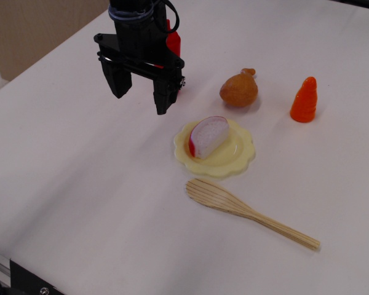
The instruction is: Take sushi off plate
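Note:
The sushi, a white rice block with a red strip along its left side, lies on the pale yellow scalloped plate in the middle of the white table. My black gripper hangs above the table to the upper left of the plate, apart from the sushi. Its two fingers point down and stand open with nothing between them.
A red squeeze bottle stands behind the gripper, mostly hidden by it. A brown drumstick toy and an orange cone-shaped toy stand beyond the plate. A wooden spatula lies in front of the plate.

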You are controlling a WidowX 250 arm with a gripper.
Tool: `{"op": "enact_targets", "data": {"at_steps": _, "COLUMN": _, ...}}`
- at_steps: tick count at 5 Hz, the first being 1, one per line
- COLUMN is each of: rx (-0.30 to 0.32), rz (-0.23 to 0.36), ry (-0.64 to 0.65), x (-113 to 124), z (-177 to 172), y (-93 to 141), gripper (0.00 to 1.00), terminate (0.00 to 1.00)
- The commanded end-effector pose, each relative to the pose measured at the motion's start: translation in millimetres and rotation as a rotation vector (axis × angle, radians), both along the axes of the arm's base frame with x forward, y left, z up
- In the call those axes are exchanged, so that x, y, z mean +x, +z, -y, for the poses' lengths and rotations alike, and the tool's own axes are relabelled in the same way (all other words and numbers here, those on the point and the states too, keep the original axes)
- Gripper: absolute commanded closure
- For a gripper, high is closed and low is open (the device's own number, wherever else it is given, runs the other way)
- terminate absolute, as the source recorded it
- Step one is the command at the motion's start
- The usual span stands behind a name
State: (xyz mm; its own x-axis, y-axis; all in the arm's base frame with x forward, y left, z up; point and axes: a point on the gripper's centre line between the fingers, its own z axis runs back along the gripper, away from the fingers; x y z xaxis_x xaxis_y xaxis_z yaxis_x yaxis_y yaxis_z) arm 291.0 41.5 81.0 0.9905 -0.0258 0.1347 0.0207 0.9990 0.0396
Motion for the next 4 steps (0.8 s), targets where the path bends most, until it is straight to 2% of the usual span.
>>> {"op": "enact_targets", "data": {"at_steps": 1, "rx": -0.018, "rz": 0.032, "ry": -0.075, "x": 23.0, "z": 30.7, "y": -3.8, "gripper": 0.0, "terminate": 0.0}}
{"op": "enact_targets", "data": {"at_steps": 2, "rx": -0.032, "rz": 0.021, "ry": -0.104, "x": 31.3, "z": 40.2, "y": -16.4, "gripper": 0.0, "terminate": 0.0}}
{"op": "enact_targets", "data": {"at_steps": 4, "rx": -0.018, "rz": 0.01, "ry": -0.112, "x": 37.3, "z": 47.5, "y": -27.2, "gripper": 0.0, "terminate": 0.0}}
